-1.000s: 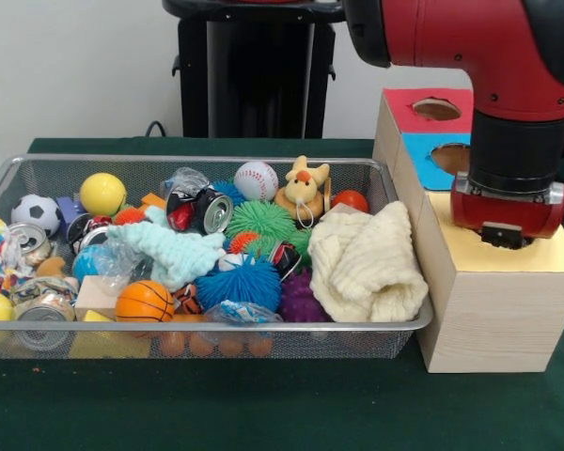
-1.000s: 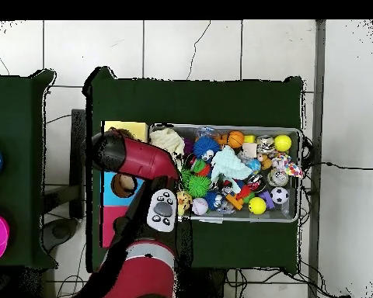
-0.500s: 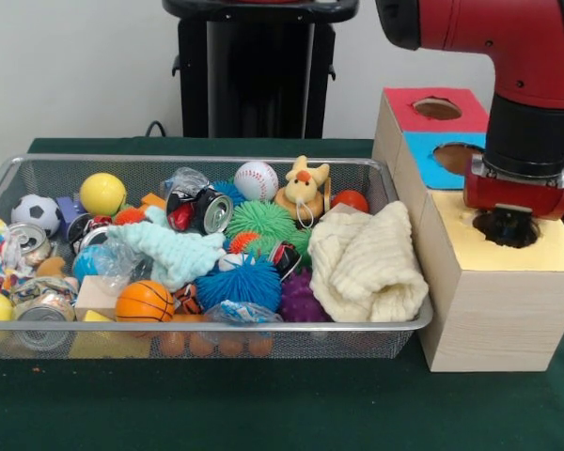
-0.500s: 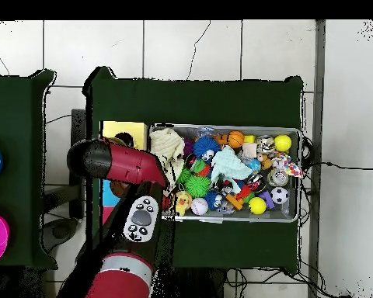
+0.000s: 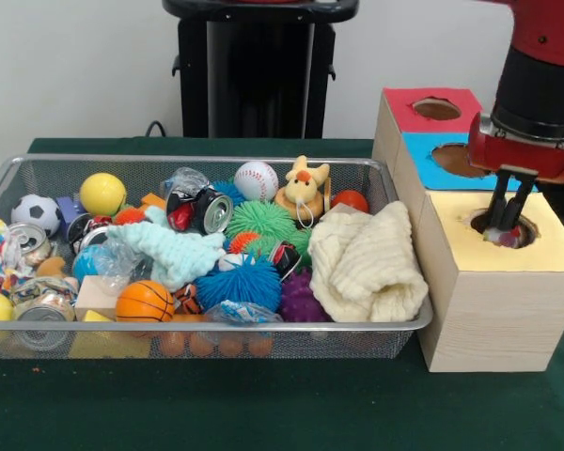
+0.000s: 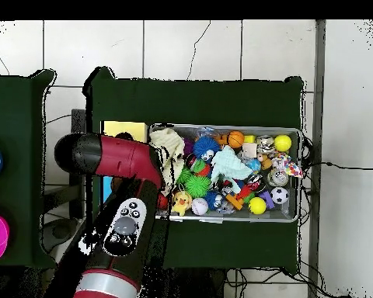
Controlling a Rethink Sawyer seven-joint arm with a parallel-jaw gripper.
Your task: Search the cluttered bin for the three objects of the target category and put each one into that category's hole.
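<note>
At the right of the front view, the gripper (image 5: 504, 225) reaches into the yellow hole (image 5: 504, 229) of the wooden box (image 5: 489, 301), its jaws closed on a small object (image 5: 501, 235) (mostly hidden, pale and reddish).

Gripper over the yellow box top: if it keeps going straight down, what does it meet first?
Probably the small object in the hole of the yellow box top. The gripper points straight down, its tips at the hole's mouth; whether they hold the object is unclear.
</note>
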